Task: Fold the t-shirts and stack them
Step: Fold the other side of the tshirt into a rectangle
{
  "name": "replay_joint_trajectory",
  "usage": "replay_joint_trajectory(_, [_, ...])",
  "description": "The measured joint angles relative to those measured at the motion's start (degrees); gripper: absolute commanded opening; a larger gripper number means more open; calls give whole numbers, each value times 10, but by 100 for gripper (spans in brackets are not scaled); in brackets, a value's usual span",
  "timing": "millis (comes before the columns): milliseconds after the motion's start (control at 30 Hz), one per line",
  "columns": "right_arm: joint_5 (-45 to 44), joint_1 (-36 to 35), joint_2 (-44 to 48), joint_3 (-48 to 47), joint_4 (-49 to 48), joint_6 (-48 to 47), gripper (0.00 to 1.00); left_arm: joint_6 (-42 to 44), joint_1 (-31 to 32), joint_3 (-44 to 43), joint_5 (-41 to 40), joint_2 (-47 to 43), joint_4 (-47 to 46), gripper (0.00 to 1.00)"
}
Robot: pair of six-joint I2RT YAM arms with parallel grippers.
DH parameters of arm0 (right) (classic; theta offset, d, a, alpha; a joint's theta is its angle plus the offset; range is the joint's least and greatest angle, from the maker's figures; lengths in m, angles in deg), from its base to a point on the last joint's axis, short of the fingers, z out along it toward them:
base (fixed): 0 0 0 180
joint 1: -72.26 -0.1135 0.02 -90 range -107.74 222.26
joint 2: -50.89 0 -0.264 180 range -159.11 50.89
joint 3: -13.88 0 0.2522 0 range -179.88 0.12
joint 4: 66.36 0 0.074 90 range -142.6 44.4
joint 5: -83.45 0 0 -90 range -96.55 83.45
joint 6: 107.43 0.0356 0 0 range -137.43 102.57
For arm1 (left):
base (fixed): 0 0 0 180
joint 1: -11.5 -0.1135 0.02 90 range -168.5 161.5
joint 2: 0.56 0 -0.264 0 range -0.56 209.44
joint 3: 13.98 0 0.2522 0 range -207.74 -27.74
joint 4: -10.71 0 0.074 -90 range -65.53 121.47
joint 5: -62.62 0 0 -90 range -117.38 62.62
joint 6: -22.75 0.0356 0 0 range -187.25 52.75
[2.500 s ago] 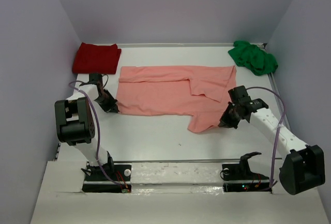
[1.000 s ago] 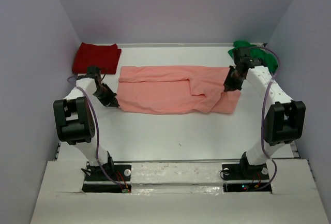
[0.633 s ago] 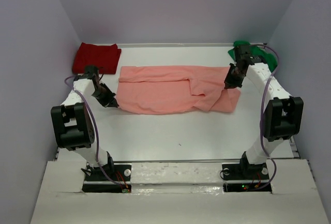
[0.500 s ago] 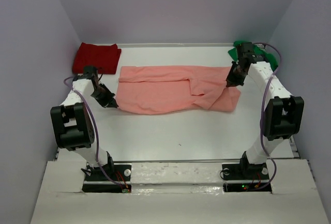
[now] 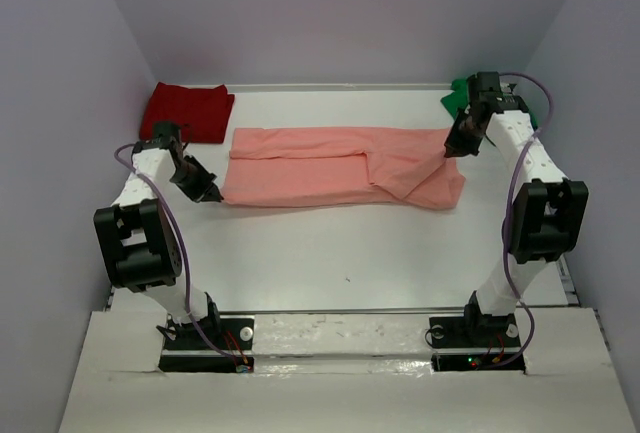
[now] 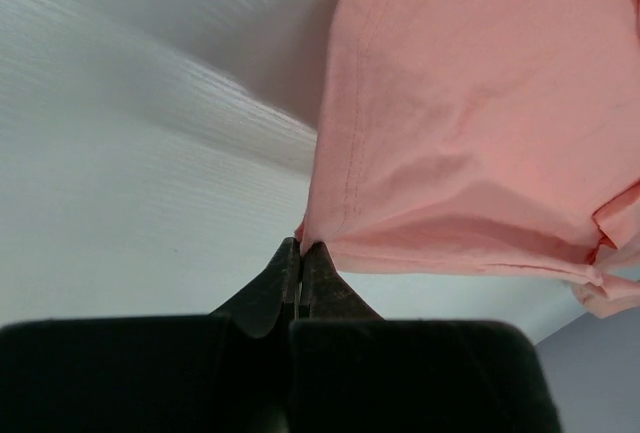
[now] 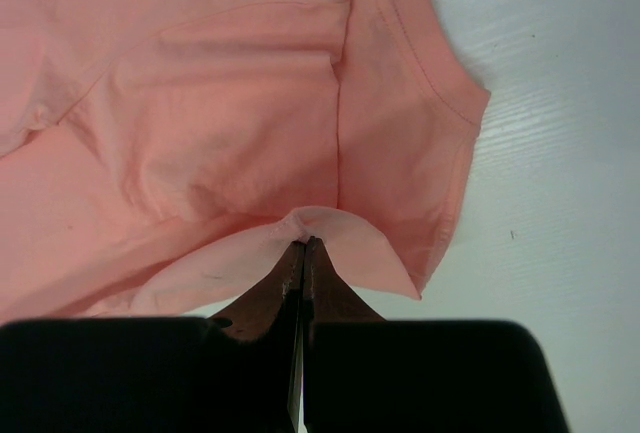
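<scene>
The salmon-pink t-shirt (image 5: 330,165) lies spread across the middle of the table. My left gripper (image 5: 212,196) is shut on its near-left corner (image 6: 330,228). My right gripper (image 5: 449,151) is shut on a fold of cloth (image 7: 310,223) at the shirt's right end, lifted over the sleeve. The dark red t-shirt (image 5: 187,111) lies folded at the back left. The bright green t-shirt (image 5: 462,95) is bunched at the back right, mostly hidden behind my right arm.
Purple walls close in the table (image 5: 330,253) on three sides. The arm bases (image 5: 205,338) stand at the near edge.
My right gripper has carried the shirt's near-right part from the table's middle back to the far right edge. My left gripper has pulled the left corner slightly back and left.
</scene>
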State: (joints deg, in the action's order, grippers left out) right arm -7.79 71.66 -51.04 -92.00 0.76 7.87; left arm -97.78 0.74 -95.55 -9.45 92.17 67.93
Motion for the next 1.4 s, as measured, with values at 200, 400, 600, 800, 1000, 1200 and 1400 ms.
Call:
replay_joint_trajectory(200, [3, 1, -11, -33, 2, -5, 0, -2, 0, -28, 1, 6, 1, 0])
replay_joint_trajectory(400, [6, 5, -33, -71, 3, -11, 0, -4, 0, -61, 0, 40, -2, 0])
replay_joint_trajectory(600, [9, 7, -56, -91, 7, -15, 0, -5, 0, -73, -2, 72, -8, 0])
replay_joint_trajectory(800, [10, 11, -74, -110, 12, -18, 0, -7, 0, -93, -4, 99, -8, 0])
replay_joint_trajectory(1000, [11, 14, -92, -130, 18, -20, 0, -7, 1, -148, -7, 137, -3, 0])
replay_joint_trajectory(1200, [12, 18, -119, -172, 24, -22, 0, -9, 10, -226, -12, 191, 9, 0])
replay_joint_trajectory(1400, [12, 22, -147, -202, 33, -24, 0, -9, 25, -293, -16, 240, 26, 0])
